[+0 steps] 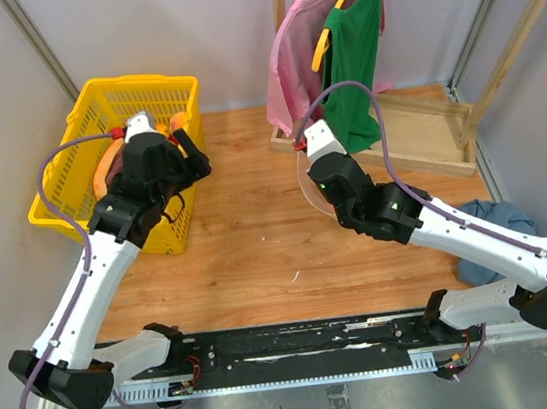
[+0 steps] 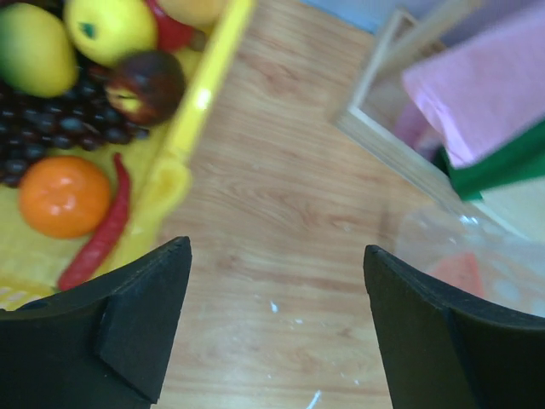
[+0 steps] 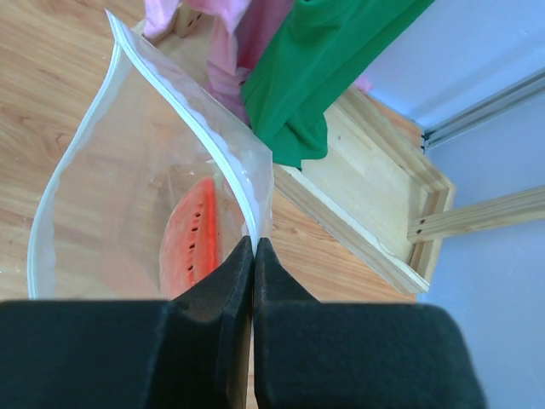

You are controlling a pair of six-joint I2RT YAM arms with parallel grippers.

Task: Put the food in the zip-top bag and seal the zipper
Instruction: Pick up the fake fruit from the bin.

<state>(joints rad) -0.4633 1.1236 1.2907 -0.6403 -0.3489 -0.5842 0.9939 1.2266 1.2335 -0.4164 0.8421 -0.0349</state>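
Note:
The zip-top bag [image 3: 111, 213] hangs clear and open-mouthed, with a red watermelon slice [image 3: 192, 234] inside it. My right gripper [image 3: 255, 243] is shut on the bag's rim, pinching the whitish zipper [image 3: 196, 128] strip. The rest of the food lies in the yellow basket: an orange [image 2: 64, 196], a lemon [image 2: 109, 27], a green fruit [image 2: 32, 49] and dark purple grapes [image 2: 51, 128]. My left gripper [image 2: 277, 247] is open and empty above bare wood, between the basket and the bag [image 2: 477, 247]. From above, the left gripper [image 1: 191, 165] is at the basket's right side and the right gripper [image 1: 304, 145] is mid-table.
The yellow mesh basket [image 1: 92, 127] stands at the back left, holding also a red chili [image 2: 98, 230]. A wooden rack base [image 1: 416, 135] at the back right carries a green shirt [image 1: 354, 53] and a pink garment [image 1: 289, 56]. A blue cloth [image 1: 497, 215] lies at the right edge.

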